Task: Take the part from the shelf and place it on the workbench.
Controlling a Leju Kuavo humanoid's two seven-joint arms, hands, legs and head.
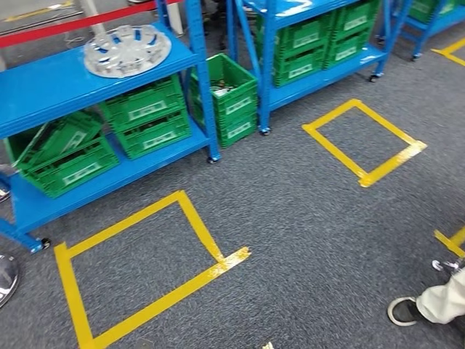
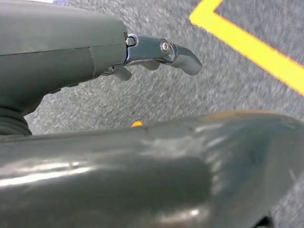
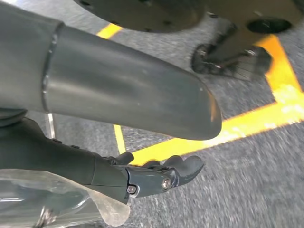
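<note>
The part, a round silver wheel cover [image 1: 127,49] with blue showing through its cut-outs, lies flat on the upper board of the blue shelf [image 1: 38,91] at the back left of the head view. My left hand [image 2: 107,52] hangs over the grey carpet, its fingers [image 2: 179,57] stretched out and holding nothing. My right hand [image 3: 143,175] also hangs above the carpet near a yellow tape line, its fingers [image 3: 183,168] extended and empty.
Green crates [image 1: 145,116] fill the shelf's lower boards, and another [image 1: 227,98] stands between two shelf units. Yellow tape squares [image 1: 137,269] [image 1: 362,138] mark the carpet. A person's shoe and trouser leg [image 1: 422,305] are at the right front. A shiny round object [image 1: 6,278] sits at the left edge.
</note>
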